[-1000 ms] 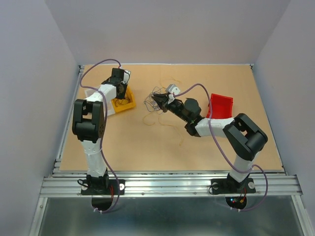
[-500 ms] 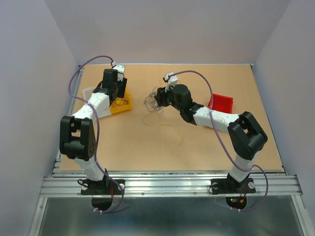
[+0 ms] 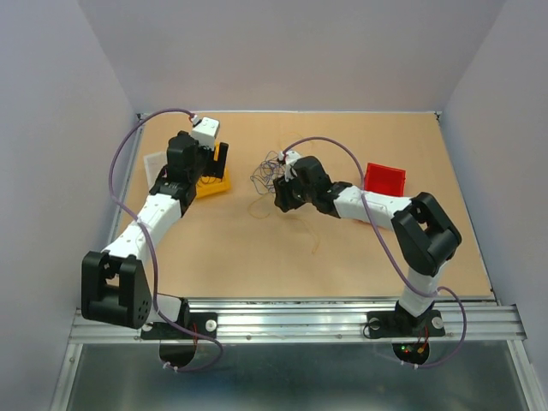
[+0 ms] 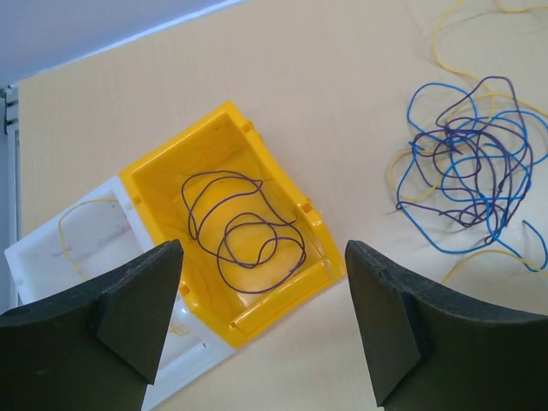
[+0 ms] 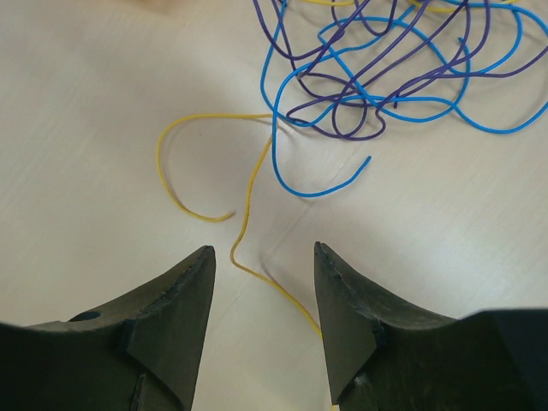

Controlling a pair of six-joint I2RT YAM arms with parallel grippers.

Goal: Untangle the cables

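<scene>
cables [image 3: 264,175]: faint tangle from above; wrist views resolve blue, purple, yellow strands. purple coil [image 4: 244,224] in yellow bin [image 4: 163,175]. left gripper [image 4: 261,317] wide, right gripper [image 5: 264,282] parted, both empty.

Black-and-white arms [image 3: 159,211], purple cables [image 3: 112,168]

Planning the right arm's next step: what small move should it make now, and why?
Probably lower the right gripper and close its fingers on the yellow wire. The fingers stand open over that loose strand, which trails out of the blue and purple tangle onto the table, so it looks easiest to pull free.
</scene>
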